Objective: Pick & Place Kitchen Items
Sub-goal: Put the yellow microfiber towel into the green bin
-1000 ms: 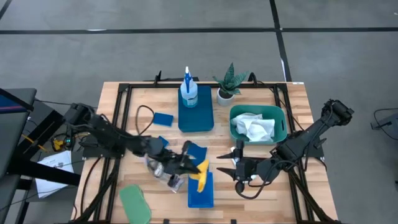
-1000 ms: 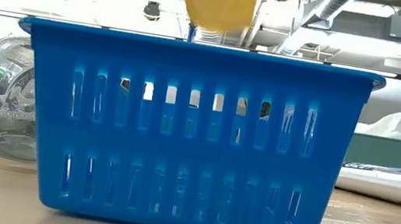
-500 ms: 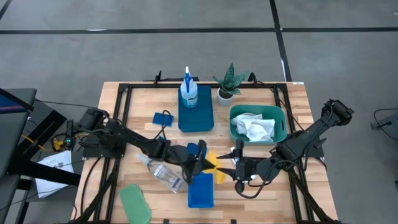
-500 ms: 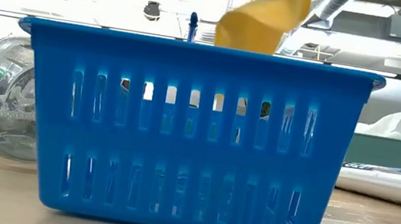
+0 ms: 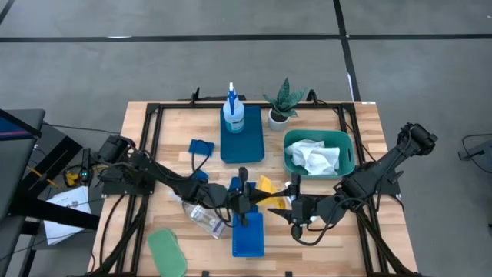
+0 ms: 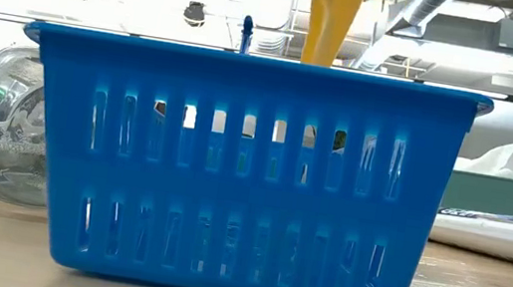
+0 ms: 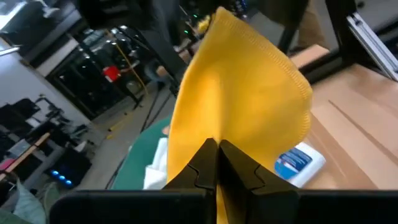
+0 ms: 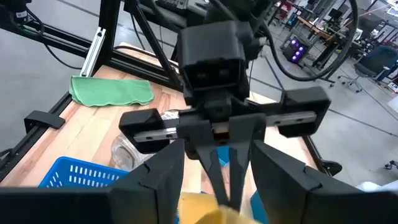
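Note:
A yellow cloth [image 5: 266, 189] hangs in the air over the far end of the small blue basket [image 5: 247, 235]. My left gripper [image 5: 251, 201] is shut on it and points level toward the table's right. My right gripper [image 5: 291, 206] faces it, open. The cloth's free part [image 8: 202, 210] lies between the right gripper's fingers [image 8: 155, 180]; I cannot tell whether they touch it. In the low view the cloth [image 6: 332, 18] hangs above the basket's rim [image 6: 258, 63]. A clear bottle [image 5: 202, 216] lies on its side left of the basket. My left gripper pinches the yellow cloth between its two shut fingers at one edge [image 7: 214, 134]. One layer or several, I cannot tell. The fingers come level from the table's left. The cloth is lifted clear of table and basket and spreads out past the fingertips toward my right gripper.
A spray bottle [image 5: 232, 115] stands in a blue tray [image 5: 244, 145] at the back. A potted plant [image 5: 280, 105] and a teal tub [image 5: 347, 158] holding a white cloth are to its right. A blue sponge [image 5: 201, 148], a green cloth [image 5: 167, 251] and a white blue-labelled bottle [image 7: 300, 165] lie about.
My left gripper has gone toward the table's right, toward my right gripper, and has swung up from a downward slant to nearly level. It has stayed shut. The yellow cloth has been carried from hanging over the basket to between the right gripper's fingers.

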Robot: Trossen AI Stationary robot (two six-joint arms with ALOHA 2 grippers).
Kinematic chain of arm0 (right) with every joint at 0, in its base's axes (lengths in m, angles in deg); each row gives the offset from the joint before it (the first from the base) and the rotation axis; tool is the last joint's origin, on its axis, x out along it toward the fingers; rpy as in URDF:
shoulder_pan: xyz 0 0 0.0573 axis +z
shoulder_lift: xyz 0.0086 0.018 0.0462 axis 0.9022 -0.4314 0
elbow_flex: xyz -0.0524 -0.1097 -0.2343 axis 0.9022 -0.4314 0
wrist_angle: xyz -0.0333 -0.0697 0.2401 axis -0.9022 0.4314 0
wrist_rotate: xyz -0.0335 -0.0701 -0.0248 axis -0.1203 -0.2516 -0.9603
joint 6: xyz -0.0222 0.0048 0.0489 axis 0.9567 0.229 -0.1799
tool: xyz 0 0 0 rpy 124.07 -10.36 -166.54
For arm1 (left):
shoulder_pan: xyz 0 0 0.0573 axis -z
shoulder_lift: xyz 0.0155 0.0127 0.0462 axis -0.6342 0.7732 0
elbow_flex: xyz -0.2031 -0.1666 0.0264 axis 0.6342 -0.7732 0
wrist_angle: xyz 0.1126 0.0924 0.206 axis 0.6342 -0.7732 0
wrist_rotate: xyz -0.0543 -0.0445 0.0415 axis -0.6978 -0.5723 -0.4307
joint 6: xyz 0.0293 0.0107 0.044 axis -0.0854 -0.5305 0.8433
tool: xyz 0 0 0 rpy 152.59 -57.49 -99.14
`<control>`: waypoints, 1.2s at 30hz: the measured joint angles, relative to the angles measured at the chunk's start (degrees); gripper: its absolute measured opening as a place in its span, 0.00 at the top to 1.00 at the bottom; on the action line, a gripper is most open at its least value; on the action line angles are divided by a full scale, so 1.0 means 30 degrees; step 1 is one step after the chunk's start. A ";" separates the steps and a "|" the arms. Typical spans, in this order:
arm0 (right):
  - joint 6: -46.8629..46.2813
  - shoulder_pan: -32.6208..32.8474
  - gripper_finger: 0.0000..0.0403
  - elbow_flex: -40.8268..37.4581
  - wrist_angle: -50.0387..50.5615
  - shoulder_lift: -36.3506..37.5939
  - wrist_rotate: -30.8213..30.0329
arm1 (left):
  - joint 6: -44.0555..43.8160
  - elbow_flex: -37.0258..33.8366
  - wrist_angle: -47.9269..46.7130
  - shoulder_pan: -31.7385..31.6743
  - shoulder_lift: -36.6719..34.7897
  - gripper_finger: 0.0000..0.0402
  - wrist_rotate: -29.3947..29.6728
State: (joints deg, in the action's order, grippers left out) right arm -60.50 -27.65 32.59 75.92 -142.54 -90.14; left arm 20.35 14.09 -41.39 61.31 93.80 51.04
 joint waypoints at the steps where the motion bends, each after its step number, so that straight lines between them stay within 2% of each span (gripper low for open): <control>1: 0.0000 0.0000 0.57 0.0000 0.0000 0.0000 0.0002 | 0.0007 0.0000 0.0155 0.0066 0.0000 1.00 0.0017; 8: -0.0194 0.0000 0.57 0.0000 0.0357 0.0000 0.0007 | 0.0869 0.0000 0.1224 0.0480 -0.0007 1.00 0.1287; 18: -0.0503 -0.0051 0.57 0.0000 0.0659 0.0000 0.0022 | 0.1575 0.0000 0.2315 0.0987 -0.0015 1.00 0.1384; 25: -0.0503 -0.0051 0.57 0.0000 0.0678 0.0000 0.0022 | 0.1668 0.0000 0.2751 0.1157 -0.0020 1.00 0.1296; 30: -0.0503 -0.0051 0.57 0.0000 0.0714 0.0000 0.0022 | 0.1741 0.0000 0.2931 0.1239 -0.0022 1.00 -0.0056; 36: -0.0506 -0.0051 0.57 0.0000 0.0809 0.0000 0.0022 | 0.1893 0.0000 0.3306 0.1442 -0.0022 1.00 -0.0216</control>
State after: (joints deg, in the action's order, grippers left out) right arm -62.02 -27.80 32.59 78.35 -142.54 -90.07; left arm 26.03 14.09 -31.47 65.64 93.74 50.40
